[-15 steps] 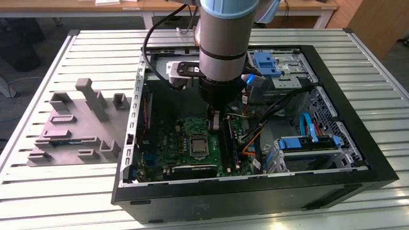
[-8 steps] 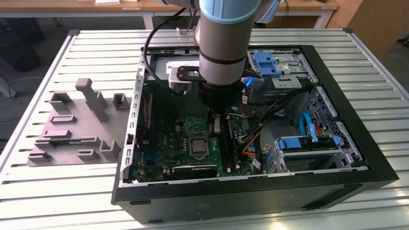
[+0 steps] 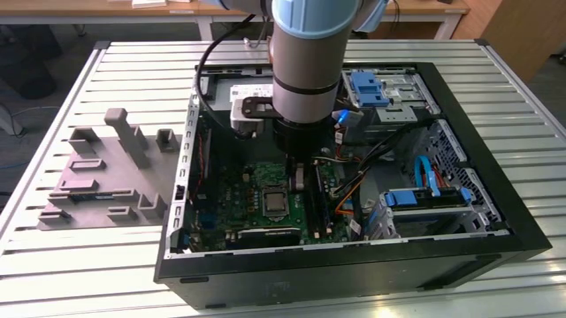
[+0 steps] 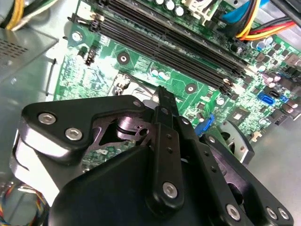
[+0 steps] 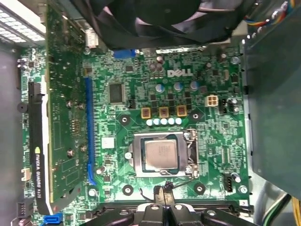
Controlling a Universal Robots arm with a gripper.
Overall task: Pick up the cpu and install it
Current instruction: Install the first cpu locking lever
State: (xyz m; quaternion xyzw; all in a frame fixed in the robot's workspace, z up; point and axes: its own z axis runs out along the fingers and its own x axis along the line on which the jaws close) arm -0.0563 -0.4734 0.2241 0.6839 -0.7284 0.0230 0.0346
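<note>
The cpu (image 5: 161, 154), a small square chip with a silvery top, lies flat inside the metal-framed socket (image 5: 136, 162) on the green motherboard (image 5: 211, 141). In the exterior view the socket (image 3: 275, 200) sits mid-board inside the open PC case (image 3: 521, 225). My gripper (image 5: 164, 194) hovers just off one side of the socket, apart from the chip. Its two black fingers stand together, shut with nothing between them. In the second wrist view the gripper (image 4: 162, 96) points down over the board beside the long memory slots (image 4: 178, 42). The arm's wrist (image 3: 305, 79) reaches down into the case.
A graphics card (image 5: 66, 117) stands on edge along one side of the board, and a black fan (image 5: 141, 19) overhangs it. Cables (image 3: 372, 159) and blue drive cages (image 3: 425, 199) fill the case toward the exterior view's right. A grey parts fixture (image 3: 106, 172) lies on the slatted table (image 3: 53, 271).
</note>
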